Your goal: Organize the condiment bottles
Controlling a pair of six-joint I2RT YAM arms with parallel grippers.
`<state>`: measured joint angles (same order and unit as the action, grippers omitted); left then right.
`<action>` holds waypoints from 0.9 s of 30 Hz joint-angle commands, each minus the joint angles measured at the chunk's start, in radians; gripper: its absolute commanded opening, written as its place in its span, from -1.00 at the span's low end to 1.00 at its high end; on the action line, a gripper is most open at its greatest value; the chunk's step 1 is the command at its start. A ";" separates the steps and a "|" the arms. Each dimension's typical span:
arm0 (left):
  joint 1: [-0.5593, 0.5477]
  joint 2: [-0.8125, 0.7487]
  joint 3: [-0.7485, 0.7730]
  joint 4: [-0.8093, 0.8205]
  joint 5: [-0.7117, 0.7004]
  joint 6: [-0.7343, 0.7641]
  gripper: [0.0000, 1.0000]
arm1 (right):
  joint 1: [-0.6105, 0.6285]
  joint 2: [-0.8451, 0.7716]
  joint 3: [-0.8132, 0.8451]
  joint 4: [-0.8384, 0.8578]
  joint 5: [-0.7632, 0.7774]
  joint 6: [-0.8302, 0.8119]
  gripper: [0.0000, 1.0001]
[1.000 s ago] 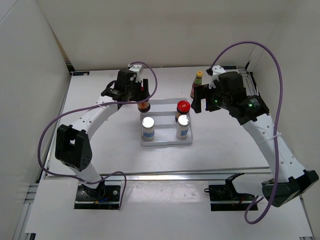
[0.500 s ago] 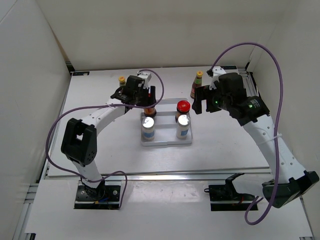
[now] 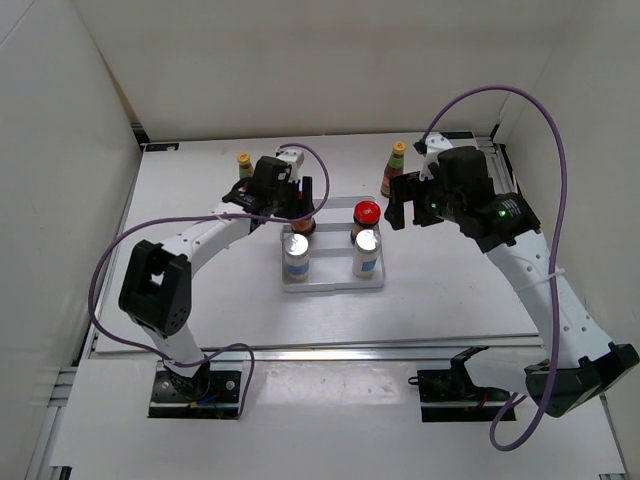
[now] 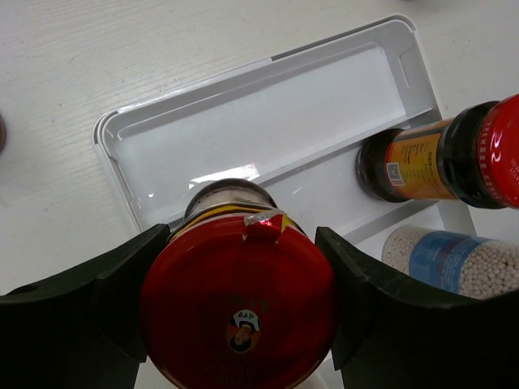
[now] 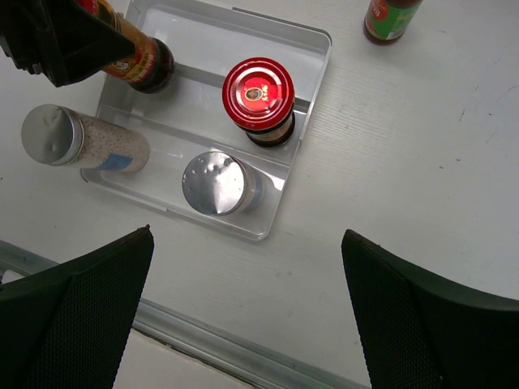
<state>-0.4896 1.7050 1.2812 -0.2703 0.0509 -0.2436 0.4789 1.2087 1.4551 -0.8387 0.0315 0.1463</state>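
Observation:
My left gripper [image 3: 297,208] is shut on a squat red-lidded jar [image 4: 239,312], holding it over the left side of the white ridged tray [image 3: 335,284]; I cannot tell whether the jar rests on it. The second red-lidded jar [image 3: 366,212] stands in the tray's right side, with two silver-topped shakers [image 3: 296,245] [image 3: 366,240] in the front row. One slim yellow-capped bottle [image 3: 243,160] stands on the table at the back left, the other [image 3: 398,152] at the back right. My right gripper [image 3: 393,205] hovers open and empty beside the tray's right edge.
White walls close in the table on the left, back and right. A metal rail [image 3: 330,350] runs along the near edge. In the right wrist view the tray [image 5: 318,77] lies up left and the right slim bottle [image 5: 389,16] at the top.
My left gripper has carried the red-lidded jar right and nearer, from the tray's back left corner to over its left side, uncovering the back-left slim bottle. The right arm has barely moved.

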 commanded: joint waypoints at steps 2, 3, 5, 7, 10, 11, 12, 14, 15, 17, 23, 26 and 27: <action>-0.014 -0.079 -0.022 -0.058 0.000 0.000 -0.79 | -0.002 -0.015 -0.006 0.004 0.013 -0.013 1.00; -0.023 -0.103 -0.031 -0.058 -0.009 0.000 -0.79 | -0.002 -0.015 -0.006 0.004 0.004 -0.013 1.00; -0.023 -0.114 -0.045 -0.058 -0.023 0.000 -0.79 | -0.002 -0.015 -0.006 0.004 0.004 -0.013 1.00; -0.023 -0.140 -0.054 -0.058 -0.023 0.009 -0.79 | -0.002 -0.006 -0.006 0.013 -0.007 -0.004 1.00; -0.023 -0.151 -0.054 -0.073 -0.051 0.018 -0.79 | -0.002 -0.006 -0.015 0.013 -0.007 -0.004 1.00; -0.023 -0.151 -0.054 -0.084 -0.051 0.018 -0.79 | -0.002 -0.006 -0.015 0.013 -0.007 -0.004 1.00; -0.023 -0.151 -0.054 -0.098 -0.051 0.027 -0.79 | -0.002 -0.006 -0.015 0.023 -0.007 -0.004 1.00; -0.023 -0.151 -0.042 -0.115 -0.060 0.027 -0.79 | -0.002 -0.006 -0.015 0.023 -0.007 -0.004 1.00; -0.032 -0.151 -0.028 -0.127 -0.069 0.027 -0.79 | -0.002 -0.006 -0.015 0.023 -0.007 -0.004 1.00; -0.032 -0.174 -0.028 -0.127 -0.069 0.027 -0.79 | -0.002 -0.006 -0.015 0.023 -0.007 -0.004 1.00; -0.032 -0.122 0.026 -0.147 -0.079 0.058 -0.77 | -0.002 -0.006 -0.024 0.023 -0.007 0.006 1.00; -0.032 -0.079 0.041 -0.161 -0.088 0.058 -0.77 | -0.002 -0.006 -0.024 0.023 -0.007 0.006 1.00; -0.032 -0.070 0.050 -0.161 -0.088 0.058 -0.73 | -0.002 -0.006 -0.024 0.023 -0.007 0.006 1.00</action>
<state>-0.5167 1.6482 1.2640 -0.4541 -0.0174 -0.1997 0.4789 1.2087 1.4414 -0.8383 0.0296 0.1493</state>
